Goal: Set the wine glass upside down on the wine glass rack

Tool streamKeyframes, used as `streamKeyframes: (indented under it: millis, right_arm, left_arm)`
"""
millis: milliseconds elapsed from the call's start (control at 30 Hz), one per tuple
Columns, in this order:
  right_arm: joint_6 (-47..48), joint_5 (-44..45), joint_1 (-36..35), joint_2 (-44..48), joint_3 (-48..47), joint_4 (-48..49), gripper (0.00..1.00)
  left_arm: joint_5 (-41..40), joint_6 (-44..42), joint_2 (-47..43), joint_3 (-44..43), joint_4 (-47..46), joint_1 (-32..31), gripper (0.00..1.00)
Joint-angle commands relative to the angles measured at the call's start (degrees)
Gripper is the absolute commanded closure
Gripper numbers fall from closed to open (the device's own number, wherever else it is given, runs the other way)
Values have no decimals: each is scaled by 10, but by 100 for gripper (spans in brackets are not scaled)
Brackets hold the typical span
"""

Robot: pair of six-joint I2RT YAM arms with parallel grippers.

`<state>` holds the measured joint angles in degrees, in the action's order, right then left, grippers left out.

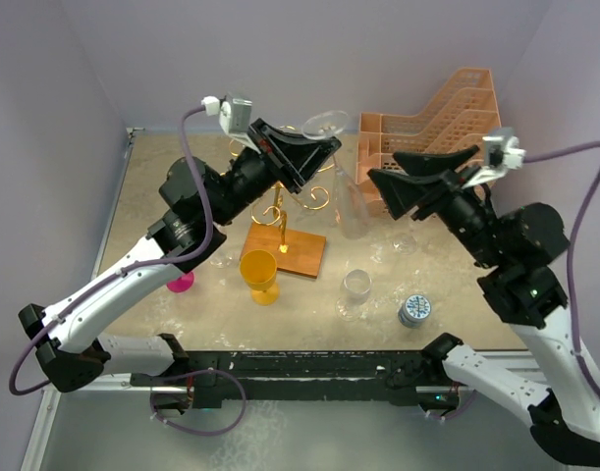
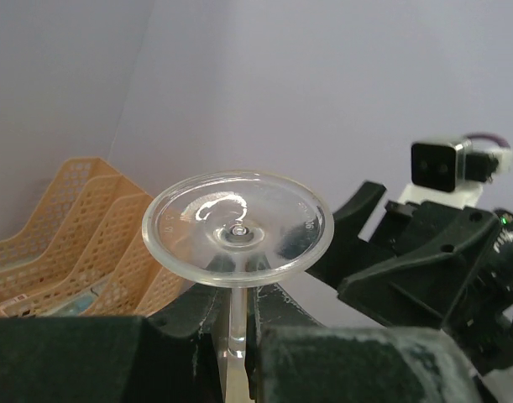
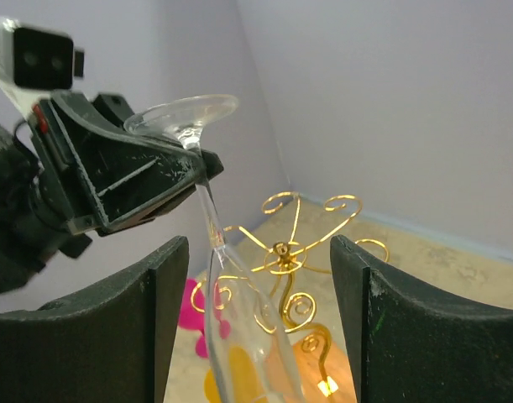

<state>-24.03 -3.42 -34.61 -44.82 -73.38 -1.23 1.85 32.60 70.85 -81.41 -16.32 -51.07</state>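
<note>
Through my feeds the cell was boxed in by plain lilac walls, the left wall (image 1: pixel 44 147) meeting a mottled, sandy table (image 1: pixel 147 182) that looked like stone. At the lower left of the top view a pink object (image 1: pixel 181 283) showed from under the left arm, too hidden for me to name. Right of it the wine glass rack (image 1: pixel 280 211) stood on its square wooden base near the middle of the table, its gold curled arms spreading from the post, and a yellow goblet (image 1: pixel 259 275) stood upright just in front of the base. Above the rack the left gripper (image 1: pixel 324 155) was clamped on the stem of the wine glass (image 1: pixel 351 211), which was inverted and tilted. Its round foot sat on top, just above the fingers (image 2: pixel 189 323), and its bowl hung down to the right of the gold arms. In the right wrist view the bowl overlapped those curls, but I could not tell whether they touched. Lower and to the right, a clear tumbler (image 1: pixel 356 287) and a small round tin (image 1: pixel 414 310) stood on the bare table. The peach lattice tray stack (image 1: pixel 437 118) filled the upper right corner against the back wall. In front of it the right gripper (image 1: pixel 383 165) pointed at the glass with its fingers spread wide, holding nothing.
</note>
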Motion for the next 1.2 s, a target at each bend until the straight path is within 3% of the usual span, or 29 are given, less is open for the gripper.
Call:
streamKeyframes:
  millis: [0, 133, 433, 700, 900, 967, 1100, 1167]
  right_arm:
    - [66, -123, -3, -34, 3, 35, 30]
    - [82, -236, -3, -39, 43, 79, 31]
    - [76, -224, -3, -39, 70, 106, 37]
    - [85, -230, -3, -44, 86, 110, 60]
    - [101, -254, -3, -45, 95, 102, 67]
    - [111, -274, -2, -46, 95, 94, 74]
    - [112, -269, -2, -38, 103, 88, 100]
    - [111, -260, -3, -32, 108, 89, 100]
  left_arm:
    - [114, -58, 3, -28, 27, 1, 100]
    - [149, -64, 5, -7, 8, 1, 100]
    - [192, -67, 5, 15, 0, 1, 100]
    - [204, -56, 2, 24, -8, 1, 100]
    - [226, -42, -7, 39, -36, 1, 100]
    - [225, -43, -11, 41, -38, 1, 100]
    - [225, -40, -13, 41, -39, 1, 100]
    - [223, -37, -13, 42, -42, 1, 100]
